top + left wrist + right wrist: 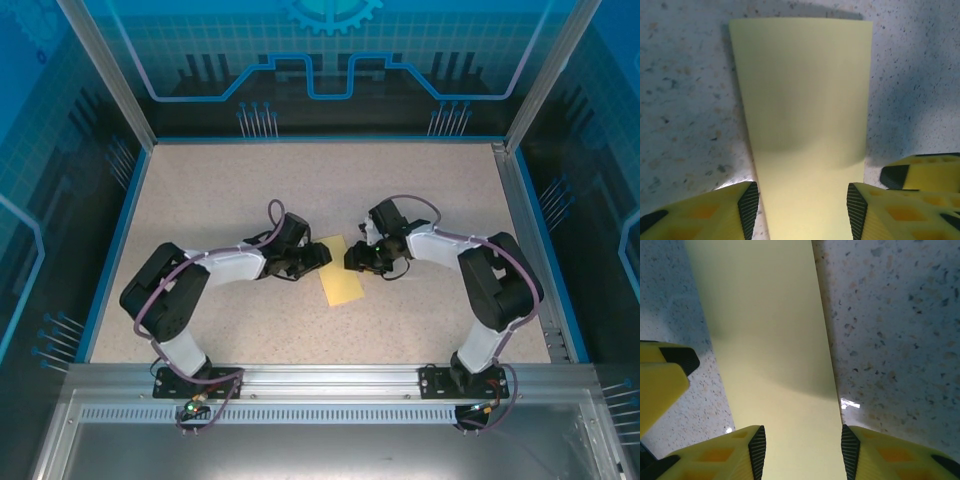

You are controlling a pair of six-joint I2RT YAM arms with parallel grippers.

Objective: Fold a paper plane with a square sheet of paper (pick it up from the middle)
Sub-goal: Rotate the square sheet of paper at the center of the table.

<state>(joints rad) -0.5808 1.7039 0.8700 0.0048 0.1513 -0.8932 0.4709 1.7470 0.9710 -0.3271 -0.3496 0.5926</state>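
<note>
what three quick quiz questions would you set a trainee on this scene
1. True or false: the yellow paper lies in the far left corner of the table.
2. Where do the left claw and the right claw stand? A) both left of the paper B) one on each side of it C) both at the far wall
3. In each wrist view, what lies between the claw's fingers?
Key: 1 false, it lies mid-table. 2 B. 3 the yellow paper.
</note>
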